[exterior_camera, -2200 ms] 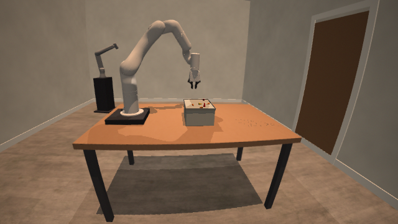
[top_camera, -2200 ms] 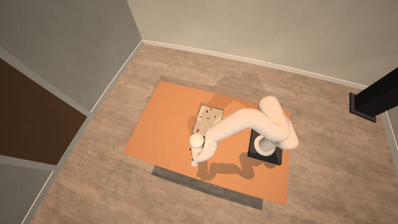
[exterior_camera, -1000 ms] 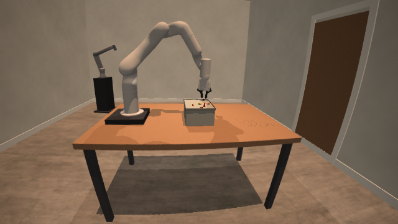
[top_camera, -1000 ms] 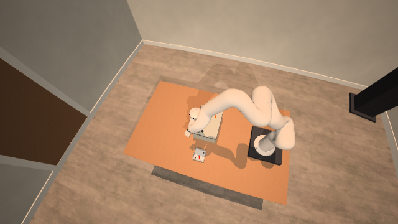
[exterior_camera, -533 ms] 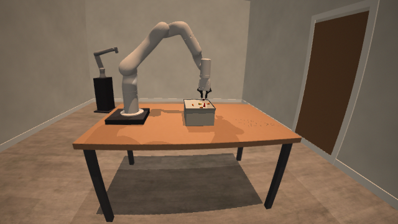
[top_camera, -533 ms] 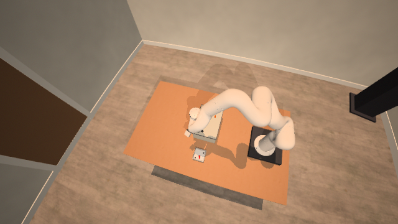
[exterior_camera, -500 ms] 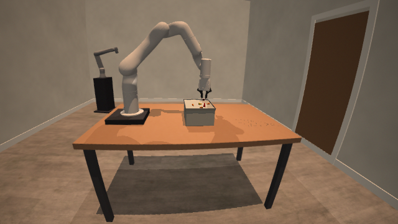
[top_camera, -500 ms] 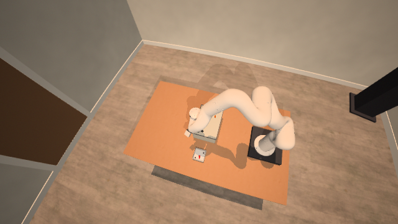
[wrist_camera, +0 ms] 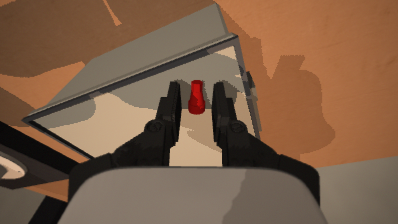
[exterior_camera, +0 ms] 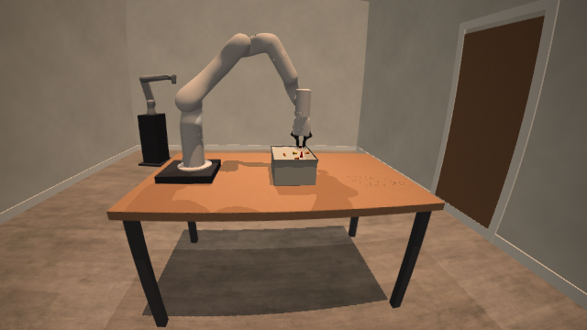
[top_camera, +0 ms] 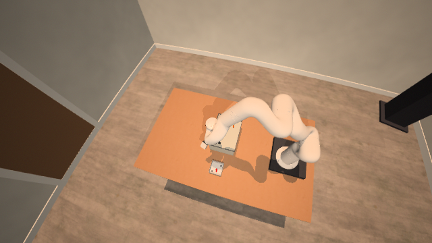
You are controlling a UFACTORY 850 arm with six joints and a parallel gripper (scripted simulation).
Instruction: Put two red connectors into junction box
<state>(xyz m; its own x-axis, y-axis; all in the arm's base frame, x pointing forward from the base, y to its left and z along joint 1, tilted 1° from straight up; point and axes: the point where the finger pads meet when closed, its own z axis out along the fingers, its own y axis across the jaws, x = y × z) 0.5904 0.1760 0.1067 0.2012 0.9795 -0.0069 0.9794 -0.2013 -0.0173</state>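
Note:
A red connector (wrist_camera: 196,97) lies on the beige lid of the tool case (wrist_camera: 125,120) (top_camera: 230,139) (exterior_camera: 293,173), near its far corner. My gripper (wrist_camera: 196,95) (exterior_camera: 301,143) hangs low over the lid with one finger on each side of this connector. The fingers are partly open, and a gap shows on both sides of it. Other small connectors (exterior_camera: 296,156), red and yellow, lie loose on the lid. The steel junction box (top_camera: 216,167) stands on the table beside the case, with one red connector (top_camera: 216,171) inside it. In the top view the arm's wrist hides the fingers.
The arm's black base plate (top_camera: 287,158) (exterior_camera: 188,171) sits on the orange table (top_camera: 175,148) (exterior_camera: 257,202). A black pedestal with a small arm (exterior_camera: 152,137) stands on the floor beyond the table. The case's lid edge lies close beyond the fingers.

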